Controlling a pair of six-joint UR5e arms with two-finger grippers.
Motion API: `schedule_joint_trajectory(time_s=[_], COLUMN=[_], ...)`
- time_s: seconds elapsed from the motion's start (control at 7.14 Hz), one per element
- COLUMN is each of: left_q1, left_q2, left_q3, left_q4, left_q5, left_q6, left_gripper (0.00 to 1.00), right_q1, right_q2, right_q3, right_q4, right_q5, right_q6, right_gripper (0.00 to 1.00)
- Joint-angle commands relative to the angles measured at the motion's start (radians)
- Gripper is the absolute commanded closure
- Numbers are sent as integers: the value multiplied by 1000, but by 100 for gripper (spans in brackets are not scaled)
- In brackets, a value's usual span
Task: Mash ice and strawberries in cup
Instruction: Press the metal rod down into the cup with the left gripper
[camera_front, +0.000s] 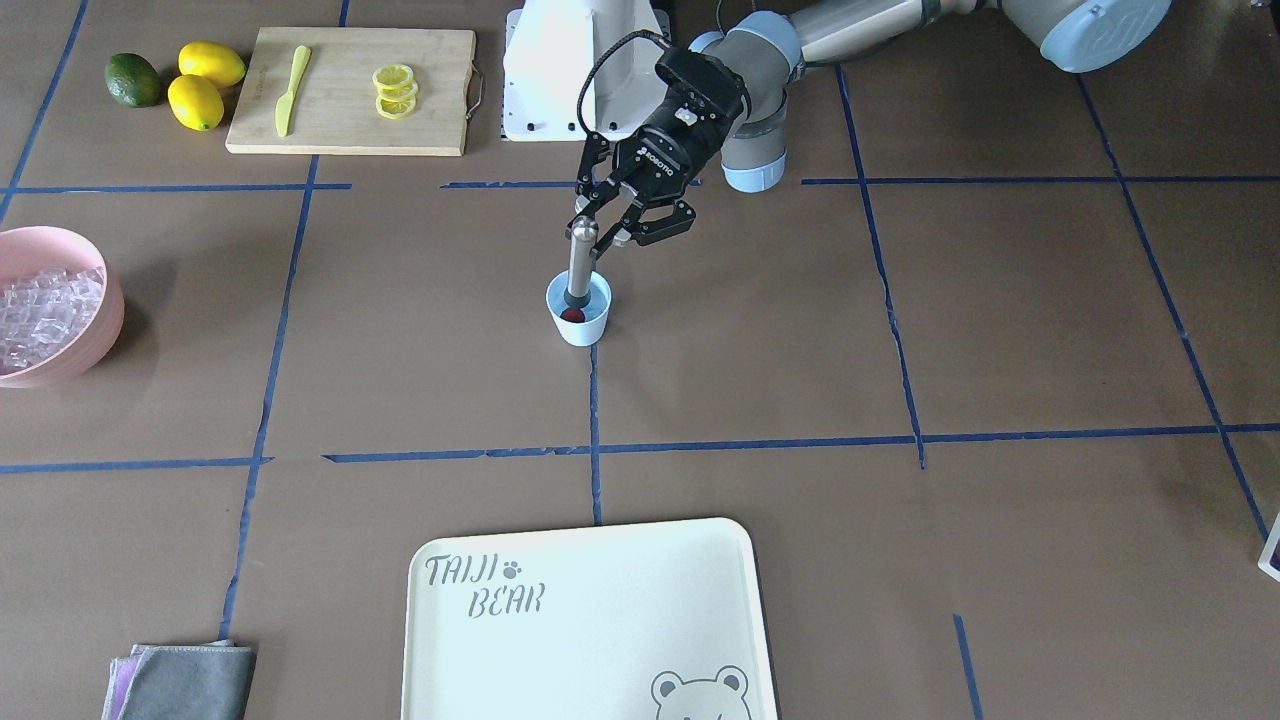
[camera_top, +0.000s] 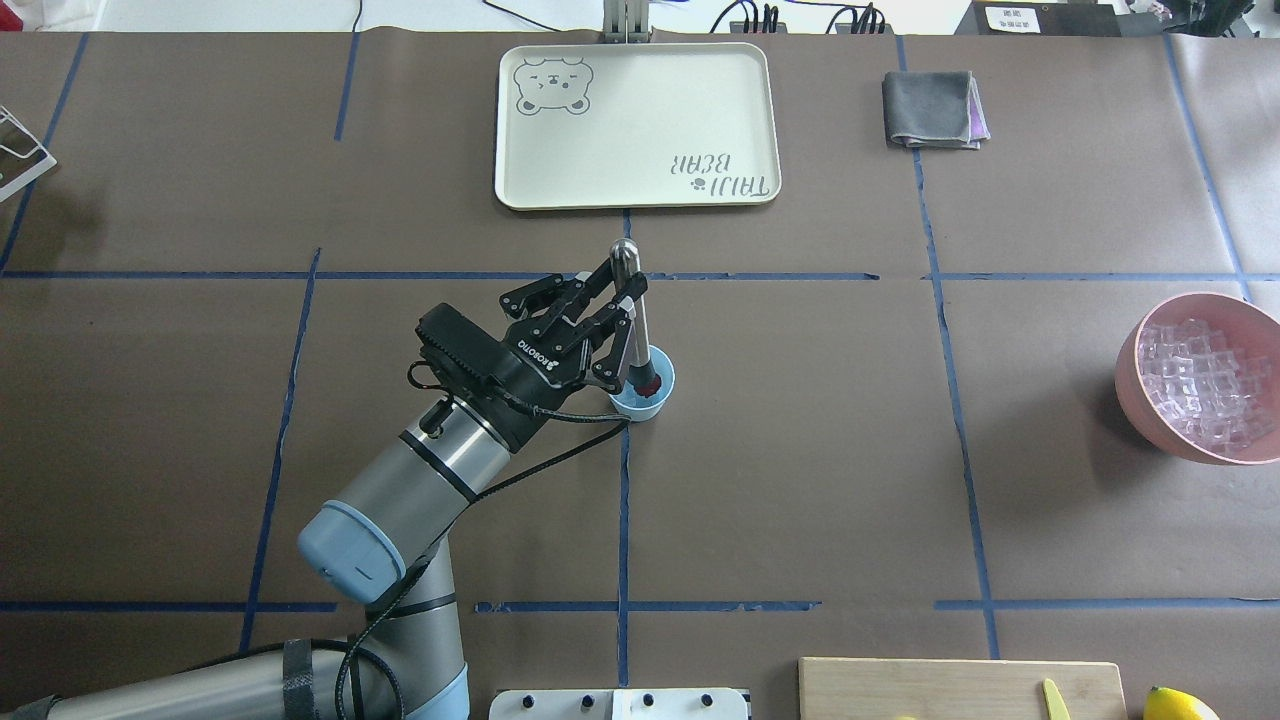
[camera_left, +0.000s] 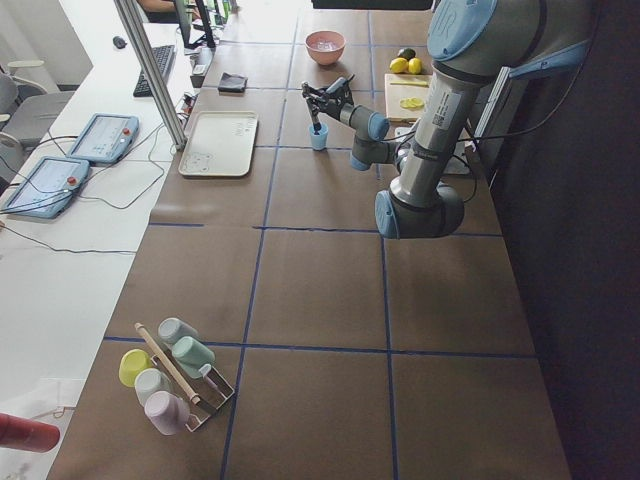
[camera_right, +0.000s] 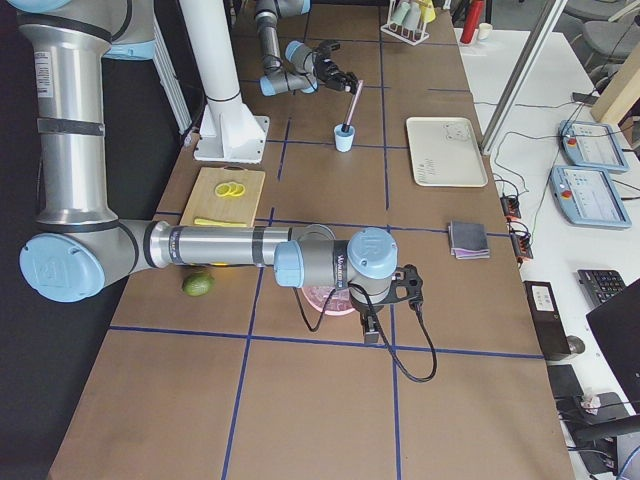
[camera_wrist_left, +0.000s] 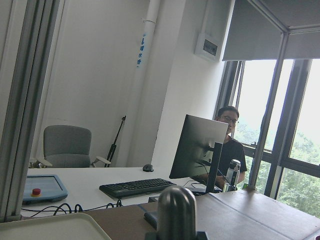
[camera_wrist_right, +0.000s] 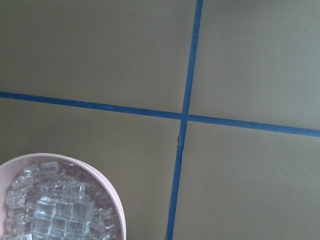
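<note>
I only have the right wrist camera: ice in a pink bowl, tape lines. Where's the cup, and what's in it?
Observer: The cup stands mid-table with a red strawberry inside.
Operator: Which way from my bowl?
Observer: The pink bowl sits well off to the robot's right of the cup, with bare table between them.
Operator: And the left arm?
Observer: The left end effector is shut on a metal muddler standing in the cup.

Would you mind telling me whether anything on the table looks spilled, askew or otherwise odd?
Nothing is spilled or tipped. The one oddity: the cup shows only the strawberry under the muddler held by the left gripper, with no ice visible in it; the ice sits heaped in the pink bowl, well apart.
</note>
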Motion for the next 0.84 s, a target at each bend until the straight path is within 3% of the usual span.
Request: schedule_joint_trajectory(time_s=[0.0,0.7], left_q1=[0,1], left_q2=[0,-2], left_q3=[28,55], left_q4=[-1,-1], left_q5=[0,5], left_q6=[-2,-8], left_gripper=[100,100], right_q1=[0,0], right_q2=[0,0], right_q3=[-2,-2], right_q4=[0,0], right_q5=[-1,-2], right_q6=[0,-2], right_gripper=[0,0])
